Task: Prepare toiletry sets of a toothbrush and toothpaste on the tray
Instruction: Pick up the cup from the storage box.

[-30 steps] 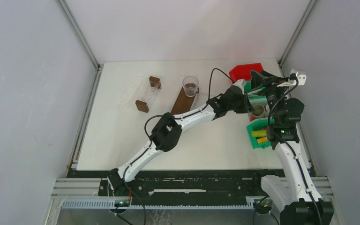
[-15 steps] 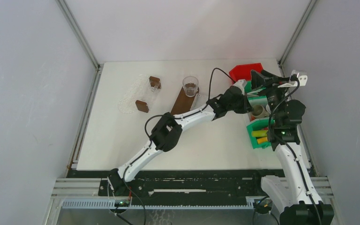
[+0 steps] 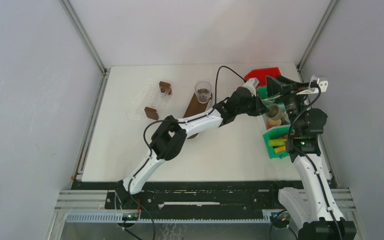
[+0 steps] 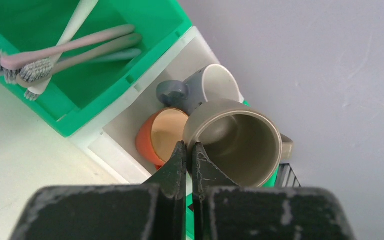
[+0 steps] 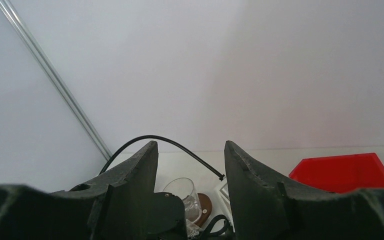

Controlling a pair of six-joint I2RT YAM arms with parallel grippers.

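Robot lab cell: white table (image 3: 125,145), plain grey panel walls (image 3: 25,110), aluminium frame posts (image 3: 83,36), slotted base rail (image 3: 195,200).

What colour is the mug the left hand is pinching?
The mug is greyish beige, seen best in the left wrist view.

Both arms are showing the same build: the left arm (image 3: 200,120) and the right arm (image 3: 313,175) are wearing glossy white shells broken up by chunky black joint housings. A thin black cable (image 3: 221,68) is looping free above the left arm's wrist. The left claw (image 4: 189,146) is showing matte black fingers, scuffed whitish along their edges. The right claw (image 5: 190,146) is showing grainy black, wedge-shaped fingers.
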